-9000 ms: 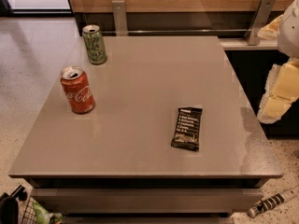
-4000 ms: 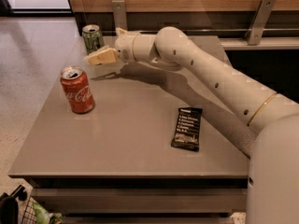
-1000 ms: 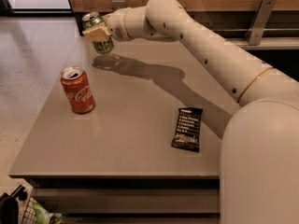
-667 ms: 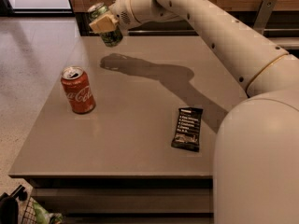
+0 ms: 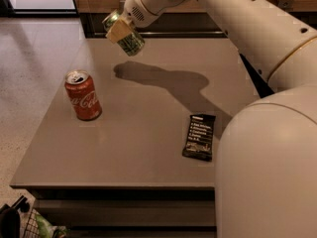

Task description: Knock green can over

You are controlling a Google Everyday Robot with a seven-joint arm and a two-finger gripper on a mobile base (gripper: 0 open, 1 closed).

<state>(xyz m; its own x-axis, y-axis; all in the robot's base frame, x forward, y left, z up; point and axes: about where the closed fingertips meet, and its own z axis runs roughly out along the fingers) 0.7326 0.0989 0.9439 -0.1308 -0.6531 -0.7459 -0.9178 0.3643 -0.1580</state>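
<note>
The green can [image 5: 128,37] hangs tilted in the air above the far left part of the grey table [image 5: 143,133], its silver top pointing up and left. My gripper [image 5: 119,29] is shut on the green can, with a cream finger across its body. The arm reaches in from the right and fills the right side of the view. The can's and arm's shadow lies on the table below.
A red Coca-Cola can [image 5: 83,95] stands upright at the table's left. A black snack bar [image 5: 199,137] lies flat right of centre, near the arm's body. A dark counter base runs behind the table; light floor is at the left.
The green can has gone from standing on the table's far corner to being gripped and lifted, tilted, above the table. The red can and snack bar have not moved.
</note>
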